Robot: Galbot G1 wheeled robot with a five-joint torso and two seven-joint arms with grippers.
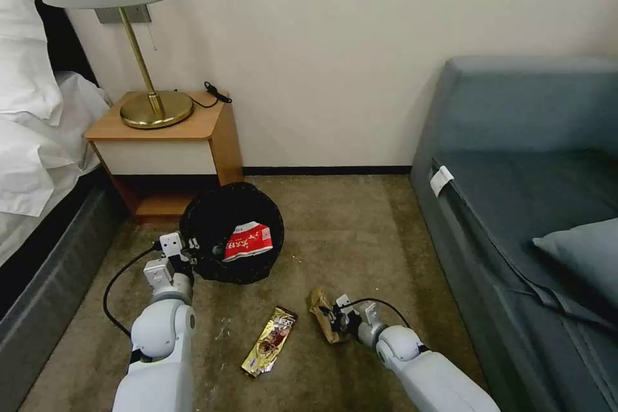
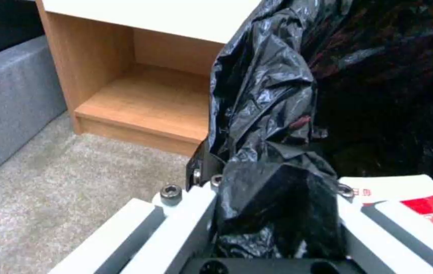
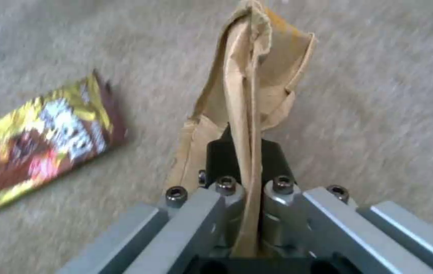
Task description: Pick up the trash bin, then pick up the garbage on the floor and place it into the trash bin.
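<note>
Your left claw (image 1: 192,256) is clamped tight on the black bag liner at the rim of the trash bin (image 1: 219,232), which is held tilted toward you above the carpet (image 1: 347,232) just in front of the nightstand (image 1: 174,141). The red-and-white packet (image 1: 248,241) lies inside the bin. Your right claw (image 1: 333,320) is closed on the tan paper wad (image 1: 320,309), pinching it between both fingers low over the carpet. The gold-brown wrapper (image 1: 269,341) lies flat on the carpet, near the wad and between your two arms.
</note>
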